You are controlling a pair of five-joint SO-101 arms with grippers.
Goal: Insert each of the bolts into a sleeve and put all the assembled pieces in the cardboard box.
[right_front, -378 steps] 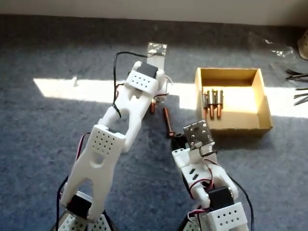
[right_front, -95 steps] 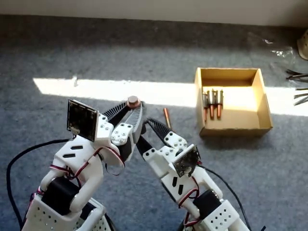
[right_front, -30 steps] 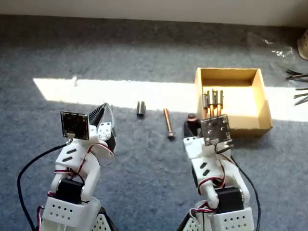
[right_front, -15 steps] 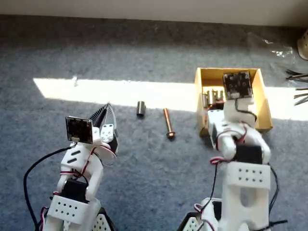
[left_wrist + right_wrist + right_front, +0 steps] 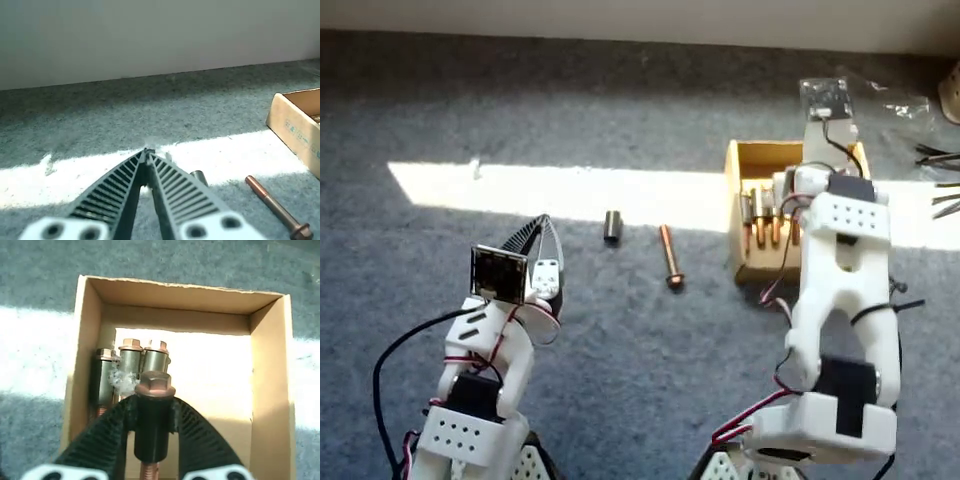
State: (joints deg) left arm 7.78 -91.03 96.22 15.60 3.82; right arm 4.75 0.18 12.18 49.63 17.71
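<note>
- Right hand hangs over the cardboard box, right of centre in the high view. Its dark ribbed fingers are drawn in narrow around an assembled piece.
- That piece is a copper bolt run through a dark sleeve. Its hex head stands just past the fingertips, above the box's open floor.
- Three more assembled pieces lie side by side on the box floor, in the left half of the box as the high view shows it. Their heads point toward the frame's upper edge.
- Left hand is at the lower left of the high view. Its two ribbed fingers are pressed together tip to tip with nothing between them, and they point toward the sunlit strip.
- Loose bolt lies flat on the grey surface near the middle of the frame, left of the box. It is copper coloured, and its head points toward the lower edge.
- Loose sleeve, short and dark, sits a little to the left of that bolt and slightly higher in the frame, apart from it.
- Some faint print marks the box's outer wall in the left wrist view, too small to read.
- Crumpled clear plastic lies at the upper right of the high view, beyond the box.
</note>
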